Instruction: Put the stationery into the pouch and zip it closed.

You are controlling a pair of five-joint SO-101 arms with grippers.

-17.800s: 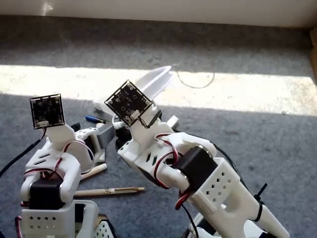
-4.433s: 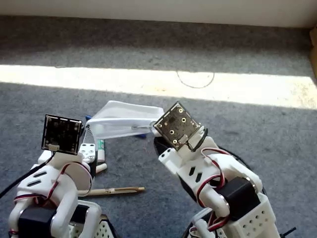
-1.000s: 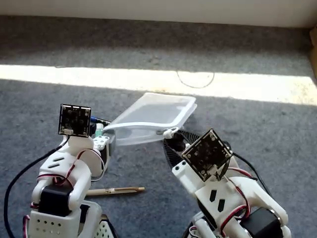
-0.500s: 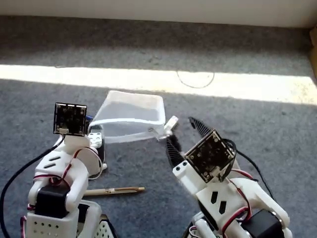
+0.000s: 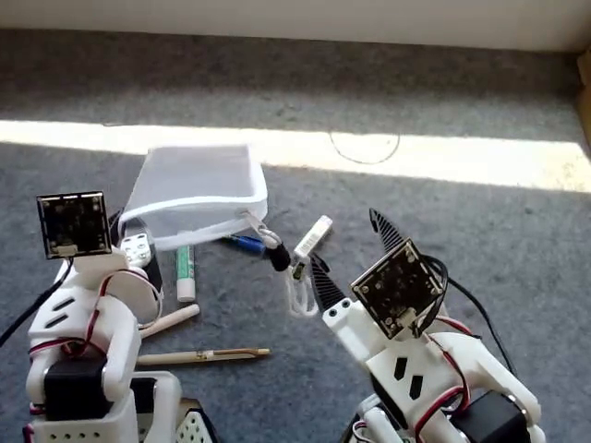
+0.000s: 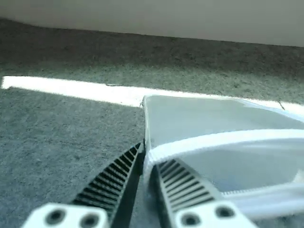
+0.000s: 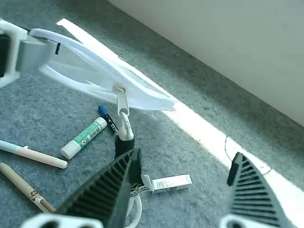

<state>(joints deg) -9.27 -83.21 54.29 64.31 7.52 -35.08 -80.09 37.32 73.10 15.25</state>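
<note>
Two hands: left hand (image 6: 145, 154) pinches the pouch (image 6: 213, 118) rim; right hand (image 7: 186, 153) gapes wide near the zipper pull (image 7: 124, 116).

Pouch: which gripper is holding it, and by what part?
The left gripper grips the pouch by the end of its white zipper rim. The right gripper is open and holds nothing.

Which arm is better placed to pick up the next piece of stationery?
Right. The right gripper is free, with its fingers open, and hovers beside the small white box on the carpet. The left gripper is occupied, shut on the rim of the pouch.
</note>
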